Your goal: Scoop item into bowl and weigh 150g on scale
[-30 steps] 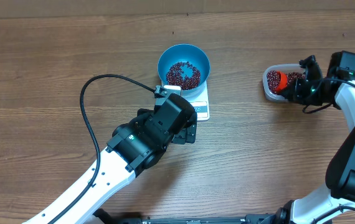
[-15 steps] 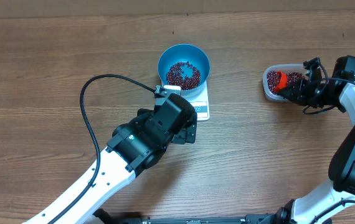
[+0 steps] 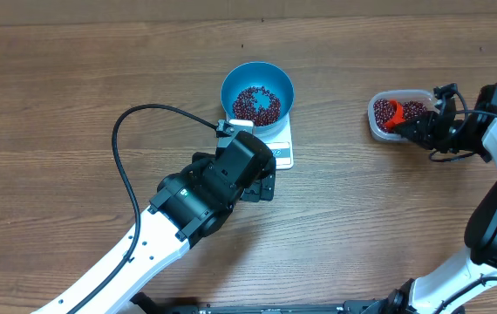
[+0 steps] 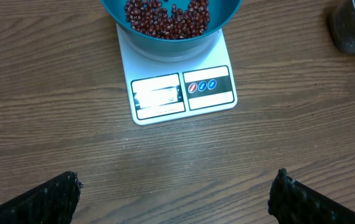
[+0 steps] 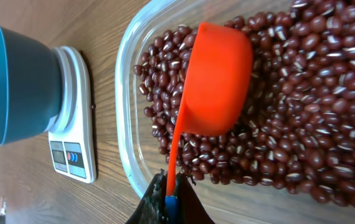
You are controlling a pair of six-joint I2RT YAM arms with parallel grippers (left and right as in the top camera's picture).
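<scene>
The light-blue bowl [image 3: 257, 91] stands on the white scale [image 3: 281, 150] and holds a layer of maroon beans [image 3: 257, 105]. My left gripper [image 4: 176, 186] is open just in front of the scale [image 4: 184, 93], over bare wood, with nothing between its fingers. In the left wrist view the bowl [image 4: 171, 48] and its beans [image 4: 165, 18] are at the top. At the far right, my right gripper [image 5: 172, 193] is shut on the handle of an orange scoop [image 5: 218, 81]. The scoop's cup rests among the beans [image 5: 314, 112] in the clear tub [image 5: 127, 124].
The clear tub [image 3: 375, 126] sits at the right of the table, apart from the scale. A black cable [image 3: 126, 148] loops over the wood to the left of my left arm. The scale's display and buttons face my left gripper.
My right arm has drawn back a little to the right, taking the orange scoop slightly that way within the tub. The left arm, bowl and scale have not moved.
</scene>
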